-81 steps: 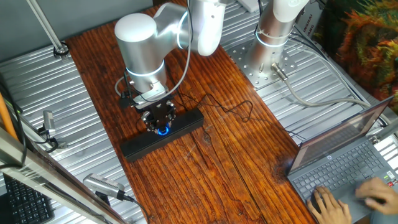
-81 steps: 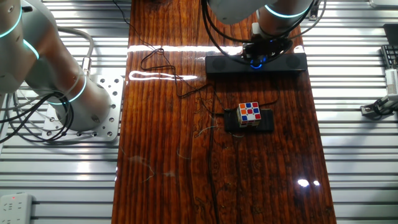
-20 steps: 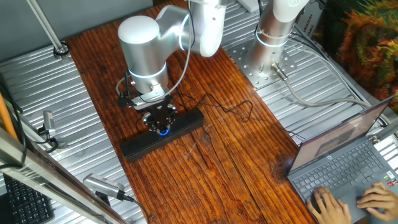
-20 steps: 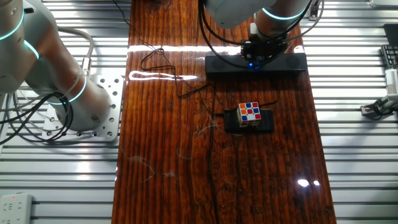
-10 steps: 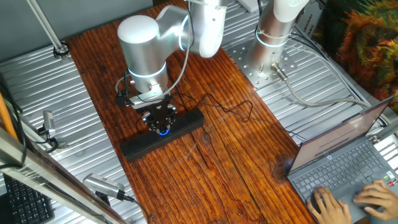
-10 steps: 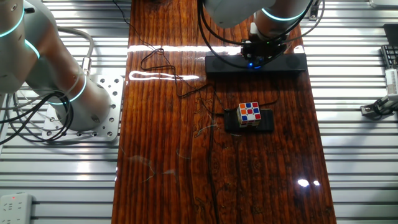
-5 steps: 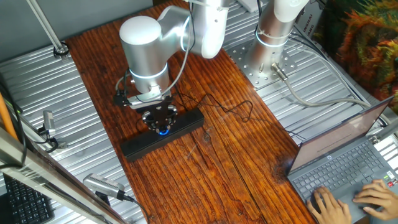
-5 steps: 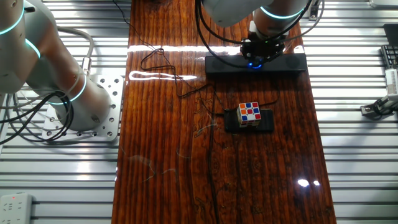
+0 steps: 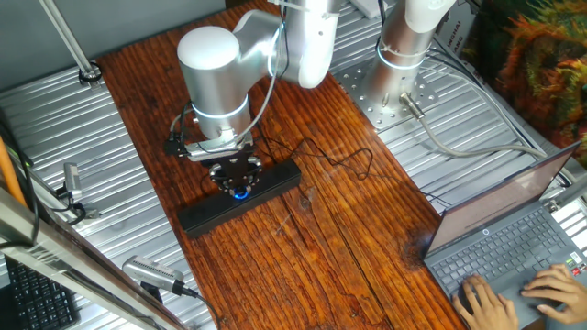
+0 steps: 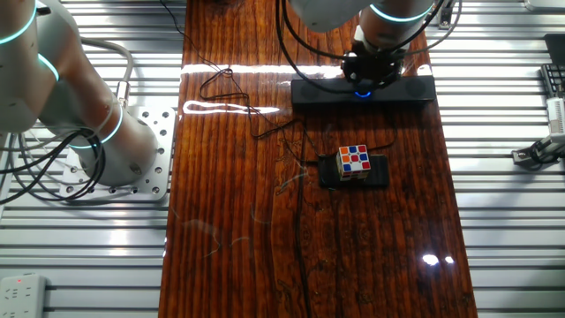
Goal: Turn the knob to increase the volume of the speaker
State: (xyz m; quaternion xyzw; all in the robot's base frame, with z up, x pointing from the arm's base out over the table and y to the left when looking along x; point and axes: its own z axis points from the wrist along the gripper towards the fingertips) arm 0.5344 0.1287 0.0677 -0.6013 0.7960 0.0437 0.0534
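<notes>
The speaker (image 9: 202,213) (image 10: 322,92) is a long black bar lying across the wooden table. Its knob (image 9: 240,192) (image 10: 363,93) shows only as a blue glow midway along the bar, with the dial itself covered. My gripper (image 9: 239,186) (image 10: 365,85) points straight down onto the knob, black fingers closed around it. The wrist and silver arm stand directly above the bar's middle. A thin black cable (image 9: 341,163) (image 10: 231,88) trails from the speaker across the wood.
A multicoloured cube (image 10: 354,160) rests on a small black pad (image 10: 381,170) in front of the speaker. A laptop (image 9: 514,240) with a person's hands (image 9: 559,290) sits at one fixed view's right edge. A second arm's base (image 10: 71,132) stands beside the table.
The wrist has rotated about its vertical axis while staying over the knob; the side fittings on the wrist have swung round. The speaker has not shifted.
</notes>
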